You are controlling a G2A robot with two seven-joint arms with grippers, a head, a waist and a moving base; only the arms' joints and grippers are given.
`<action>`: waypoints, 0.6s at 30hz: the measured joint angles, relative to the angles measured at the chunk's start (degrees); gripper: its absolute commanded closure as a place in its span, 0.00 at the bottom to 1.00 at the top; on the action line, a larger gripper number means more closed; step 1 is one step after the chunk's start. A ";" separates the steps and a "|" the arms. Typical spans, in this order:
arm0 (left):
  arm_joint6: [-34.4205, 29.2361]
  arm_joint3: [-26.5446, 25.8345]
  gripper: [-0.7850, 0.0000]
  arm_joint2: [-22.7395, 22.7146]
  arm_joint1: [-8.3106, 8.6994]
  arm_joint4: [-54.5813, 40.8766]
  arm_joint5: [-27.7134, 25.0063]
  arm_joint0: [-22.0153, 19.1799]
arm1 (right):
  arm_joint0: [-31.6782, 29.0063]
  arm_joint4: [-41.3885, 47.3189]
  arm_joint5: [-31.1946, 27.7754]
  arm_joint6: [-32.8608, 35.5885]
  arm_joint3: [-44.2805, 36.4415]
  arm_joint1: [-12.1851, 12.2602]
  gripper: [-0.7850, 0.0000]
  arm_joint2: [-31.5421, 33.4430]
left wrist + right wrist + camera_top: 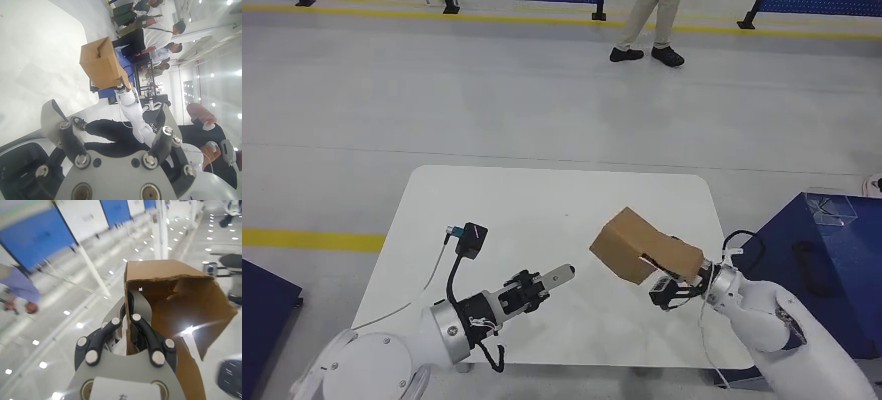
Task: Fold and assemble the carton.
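Note:
The brown carton (pixel 639 247) is held up above the right part of the white table (pixel 542 200), tilted, its closed end toward the table's middle. My right gripper (pixel 127 306) is shut on one wall of the carton (pixel 170 291) at its open end, one finger inside and one outside. My left gripper (pixel 560 273) hangs over the front middle of the table, to the left of the carton, open and holding nothing. In the left wrist view its fingers (pixel 54 111) stand wide apart, with the carton (pixel 102 66) farther off.
A small black device (pixel 472 241) with a cable is mounted on my left arm, above the table's left part. A blue stand (pixel 822 270) with a clear box (pixel 830 207) sits just right of the table. A person with hand controllers (pixel 209 125) is close behind the arms.

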 measured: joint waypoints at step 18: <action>0.00 0.00 0.00 0.00 0.00 0.00 0.00 0.00 | 15.10 7.24 -49.32 -48.97 4.49 -0.61 1.00 -10.45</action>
